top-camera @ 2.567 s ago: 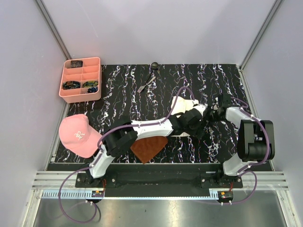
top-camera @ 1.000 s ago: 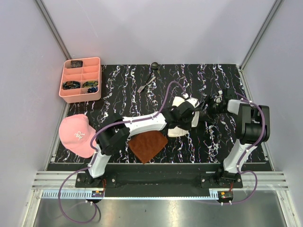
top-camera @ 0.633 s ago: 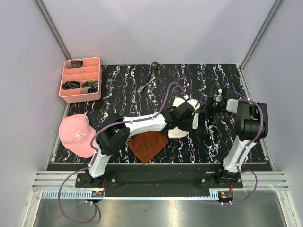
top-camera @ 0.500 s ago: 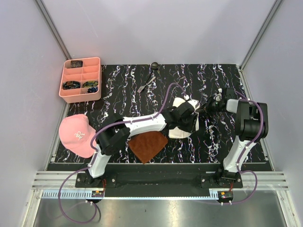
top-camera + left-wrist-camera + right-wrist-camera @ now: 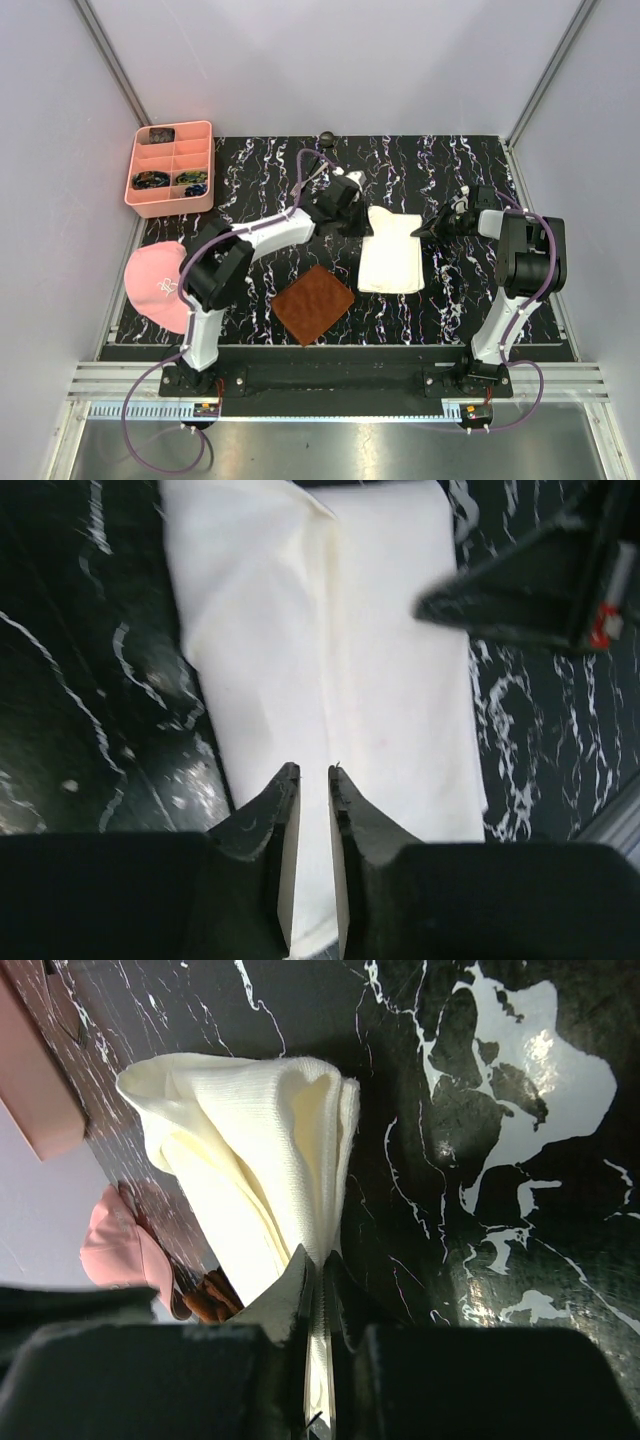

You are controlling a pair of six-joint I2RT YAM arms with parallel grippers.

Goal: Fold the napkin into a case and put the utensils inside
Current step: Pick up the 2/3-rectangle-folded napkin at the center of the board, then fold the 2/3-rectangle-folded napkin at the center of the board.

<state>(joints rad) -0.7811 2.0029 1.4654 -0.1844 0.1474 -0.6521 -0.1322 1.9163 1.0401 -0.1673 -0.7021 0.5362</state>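
Overhead, the folded napkin point(image 5: 392, 262) lies flat on the desk point(image 5: 470, 290), with the right claw point(image 5: 425, 231) at its right edge. From the left wrist, the left claw point(image 5: 312, 772) hangs narrowly parted and empty above the napkin. From the right wrist, the right claw pinches the napkin's edge.

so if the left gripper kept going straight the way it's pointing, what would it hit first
The napkin, most likely: in the left wrist view the left gripper points at its near edge with nothing between. Depth is unclear, so it may meet the table just short of the cloth.
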